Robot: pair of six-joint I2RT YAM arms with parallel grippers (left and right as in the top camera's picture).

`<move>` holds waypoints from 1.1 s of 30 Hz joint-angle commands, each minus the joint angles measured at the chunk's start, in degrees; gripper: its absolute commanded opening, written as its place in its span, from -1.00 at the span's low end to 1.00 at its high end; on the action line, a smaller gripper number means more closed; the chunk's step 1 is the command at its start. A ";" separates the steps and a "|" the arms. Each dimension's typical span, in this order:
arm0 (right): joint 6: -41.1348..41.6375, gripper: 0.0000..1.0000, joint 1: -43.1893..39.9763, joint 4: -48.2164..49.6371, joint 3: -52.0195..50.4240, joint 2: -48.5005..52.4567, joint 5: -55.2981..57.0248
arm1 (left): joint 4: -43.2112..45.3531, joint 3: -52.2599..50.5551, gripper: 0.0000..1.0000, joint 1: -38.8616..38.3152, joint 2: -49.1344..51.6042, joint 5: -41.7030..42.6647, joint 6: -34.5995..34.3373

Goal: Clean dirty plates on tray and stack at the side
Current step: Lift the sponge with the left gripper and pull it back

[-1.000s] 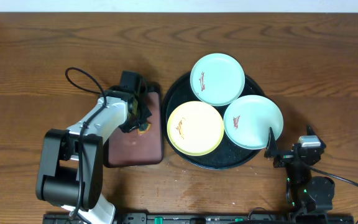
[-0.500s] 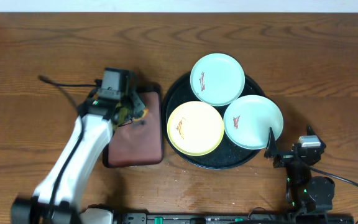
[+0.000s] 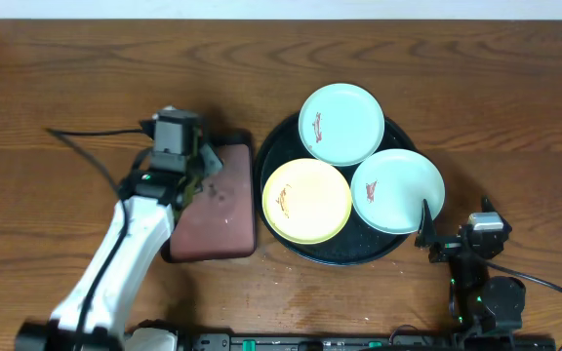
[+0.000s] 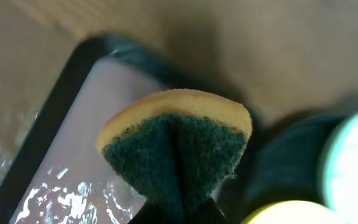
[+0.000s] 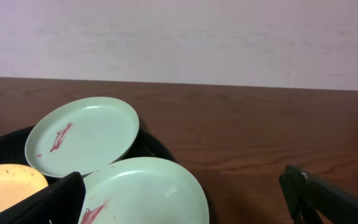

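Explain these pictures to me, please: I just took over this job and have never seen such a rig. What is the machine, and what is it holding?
Two robot arms sit at a wooden table. The wide picture looks straight down from above; the other two come from a camera on each wrist. The left gripper is shut on a yellow-and-green sponge, above a maroon tray. The right gripper stands open, holding nothing, beside the black tray. On that tray lie a yellow plate and two mint plates, each smeared reddish-brown.
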 commanded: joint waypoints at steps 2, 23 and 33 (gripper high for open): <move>-0.31 0.98 0.31 -0.37 0.00 -0.26 0.00 | 1.22 -0.28 -0.86 2.10 -0.24 -1.75 -3.41; -0.31 0.98 0.31 -0.37 0.00 -0.26 0.00 | 7.23 -5.77 -0.86 4.24 -9.55 10.40 6.91; -0.31 0.99 0.31 -0.37 0.00 -0.26 0.00 | 17.79 -7.72 -0.85 10.93 -5.53 30.60 -4.74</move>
